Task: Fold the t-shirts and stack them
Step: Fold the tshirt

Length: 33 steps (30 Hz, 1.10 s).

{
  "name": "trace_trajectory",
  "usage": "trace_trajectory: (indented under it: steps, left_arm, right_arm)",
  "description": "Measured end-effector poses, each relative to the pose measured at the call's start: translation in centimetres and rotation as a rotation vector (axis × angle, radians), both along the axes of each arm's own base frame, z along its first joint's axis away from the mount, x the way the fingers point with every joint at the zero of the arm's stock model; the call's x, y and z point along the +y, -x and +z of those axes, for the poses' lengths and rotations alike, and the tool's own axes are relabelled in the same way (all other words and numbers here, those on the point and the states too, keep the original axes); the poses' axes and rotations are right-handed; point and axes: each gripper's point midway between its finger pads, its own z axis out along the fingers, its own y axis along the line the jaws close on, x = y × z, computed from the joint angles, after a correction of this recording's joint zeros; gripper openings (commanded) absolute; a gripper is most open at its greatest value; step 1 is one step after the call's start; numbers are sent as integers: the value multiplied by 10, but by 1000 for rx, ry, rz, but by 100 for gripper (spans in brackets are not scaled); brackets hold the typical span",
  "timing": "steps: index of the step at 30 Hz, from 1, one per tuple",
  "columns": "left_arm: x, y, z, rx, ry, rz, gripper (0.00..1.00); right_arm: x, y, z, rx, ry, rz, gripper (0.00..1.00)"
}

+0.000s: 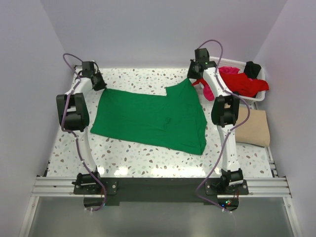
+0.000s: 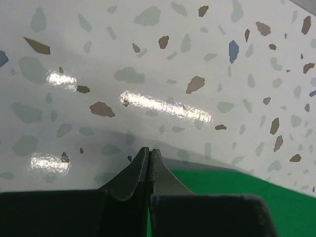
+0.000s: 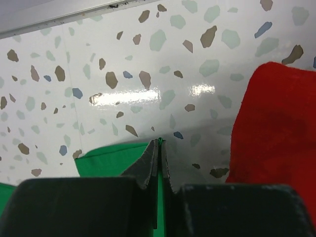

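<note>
The left gripper [image 2: 149, 150] and right gripper [image 3: 159, 143] are pressing their tapered jaws shut on the soft green t-shirt [image 1: 148, 118]. It is lying flat on the glossy speckled tabletop [image 1: 138, 158].

Your left claw [image 2: 149, 154] and right claw [image 3: 159, 145] have dark grey fingers [image 2: 132, 174] with a thin green sliver showing between them. Beneath both lies a glossy white tabletop [image 1: 133, 158] flecked with brown, grey-green and blue chips, and just behind the tips is the plain bright green cloth t-shirt [image 1: 148, 118]. To the right of your right claw you have a solid red cloth shirt [image 1: 247, 85], a magenta cloth shirt [image 1: 208, 92] and a black cloth shirt [image 1: 253, 69] at the white plastic lattice basket [image 1: 237, 62], and nearer you a plain tan cloth shirt [image 1: 254, 127].
</note>
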Motion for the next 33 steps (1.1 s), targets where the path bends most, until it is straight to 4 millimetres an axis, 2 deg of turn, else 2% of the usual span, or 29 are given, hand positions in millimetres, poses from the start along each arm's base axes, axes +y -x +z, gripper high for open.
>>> trace_trajectory:
  steps: [6,11,21,24,27,33]
  left_arm:
    - [-7,-8,7,-38,29,-30,0]
    - [-12,-3,4,-39,42,-61,0]
    - [-12,26,-9,17,19,-92,0]
    - [-10,31,-5,14,8,-91,0]
    - [-8,35,3,4,-5,-85,0]
    - [-1,47,16,-9,-38,-64,0]
  right_arm:
    - [4,-1,4,-8,-45,17,0]
    - [8,22,8,32,-73,51,0]
    - [11,83,81,-2,-114,133,0]
    - [12,98,93,-5,-123,160,0]
    - [12,116,88,32,-124,185,0]
    - [7,161,56,175,-112,217,0]
